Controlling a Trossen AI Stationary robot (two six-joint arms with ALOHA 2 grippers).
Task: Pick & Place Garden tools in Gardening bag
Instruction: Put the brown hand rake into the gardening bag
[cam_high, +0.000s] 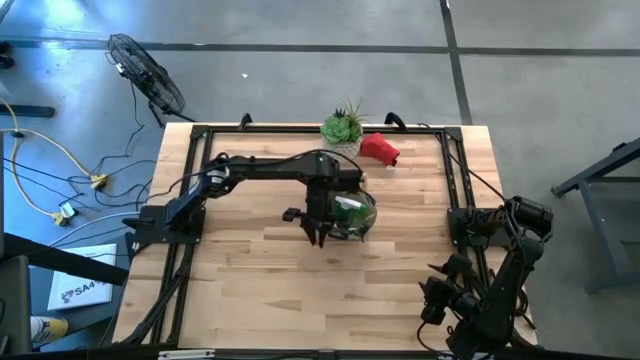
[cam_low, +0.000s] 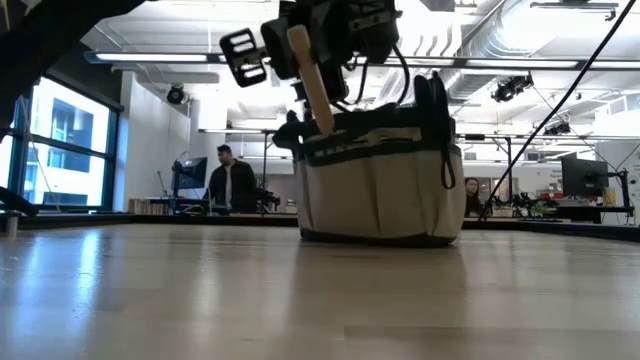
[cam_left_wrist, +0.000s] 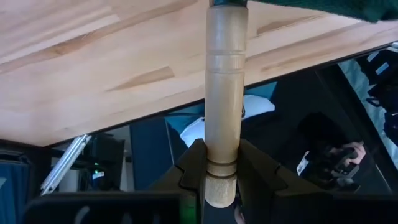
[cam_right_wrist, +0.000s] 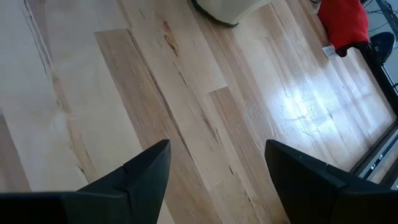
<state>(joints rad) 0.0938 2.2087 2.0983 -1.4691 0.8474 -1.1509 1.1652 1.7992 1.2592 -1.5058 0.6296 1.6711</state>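
Observation:
The tan gardening bag (cam_high: 352, 216) with its dark green rim (cam_low: 375, 137) stands at the table's middle. My left gripper (cam_left_wrist: 221, 155) hovers over the bag's near-left side, shut on a wooden-handled tool (cam_low: 311, 82). The tool slants down toward the rim, and its working end is hidden at the bag (cam_left_wrist: 323, 7). A red soft item (cam_high: 380, 150) lies on the table at the far side, beside the potted plant. My right gripper (cam_right_wrist: 217, 168) waits open above bare table near the right edge, holding nothing. My left gripper pinches the wooden handle near its free end (cam_left_wrist: 221, 173) between its two fingers (cam_left_wrist: 189, 171). The handle runs down from the fingertips, roughly crosswise to them. The tool is lifted clear of the table and tilted, its far end (cam_low: 326, 128) down at the bag's rim.
A green spiky plant in a white pot (cam_high: 343, 129) stands at the far edge behind the bag. A black frame (cam_high: 455, 170) runs around the table top. People stand in the room beyond the table (cam_low: 232, 180). Bare wood lies near and left of the bag.

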